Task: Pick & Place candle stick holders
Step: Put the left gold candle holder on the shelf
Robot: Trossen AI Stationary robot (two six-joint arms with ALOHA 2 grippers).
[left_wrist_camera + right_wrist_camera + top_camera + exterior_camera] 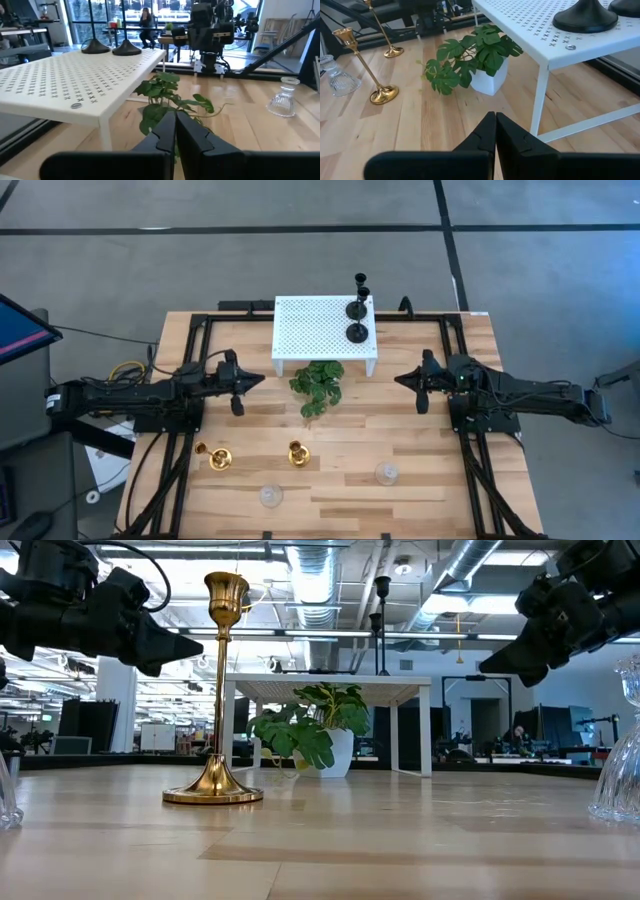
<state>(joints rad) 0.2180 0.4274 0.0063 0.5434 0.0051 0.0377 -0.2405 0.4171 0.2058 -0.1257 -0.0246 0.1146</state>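
Note:
Two black holders (357, 308) (357, 332) stand by their round bases on the white perforated stand (315, 330) at its right end. Two gold tall-stemmed holders (220, 459) (298, 454) stand on the wooden table near its front left. Two clear glass holders (270, 497) (386, 473) stand nearer the front edge. My left gripper (262, 380) is shut and empty, left of the plant. My right gripper (398, 378) is shut and empty, right of the stand's leg.
A green leafy plant (318, 386) in a white pot stands just in front of the stand, between the two grippers. Black frame rails (190, 420) run along the table's left, right and far sides. People sit in the room beyond the table.

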